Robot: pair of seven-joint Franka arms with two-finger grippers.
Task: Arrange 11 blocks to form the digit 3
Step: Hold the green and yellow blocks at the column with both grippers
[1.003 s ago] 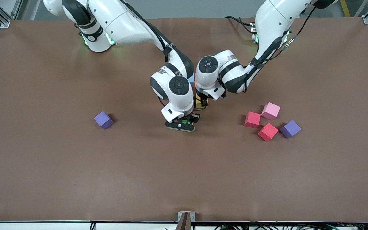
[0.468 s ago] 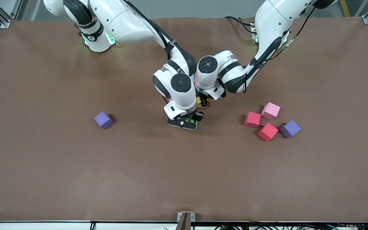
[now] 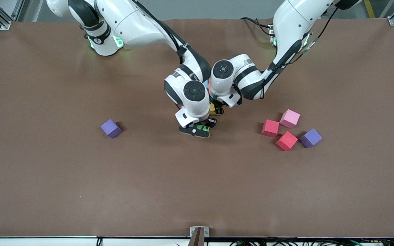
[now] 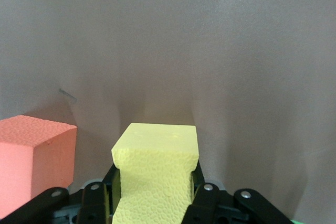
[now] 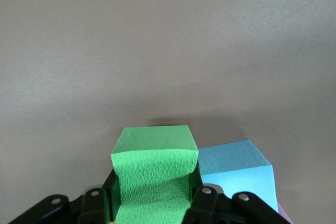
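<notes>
My right gripper is shut on the green block, low at the table's middle. In the right wrist view the green block is squeezed between the fingers, and a light blue block stands right beside it. My left gripper is shut on a yellow block, close to the right gripper. The left wrist view shows the yellow block pinched, with an orange block beside it. The arms hide the rest of the figure in the front view.
Two red blocks, a pink block and a purple cube lie loose toward the left arm's end. Another purple cube sits toward the right arm's end. The brown table spreads wide nearer the front camera.
My right gripper has carried the green block a little toward the left gripper and the yellow block. The left arm has hardly moved.
</notes>
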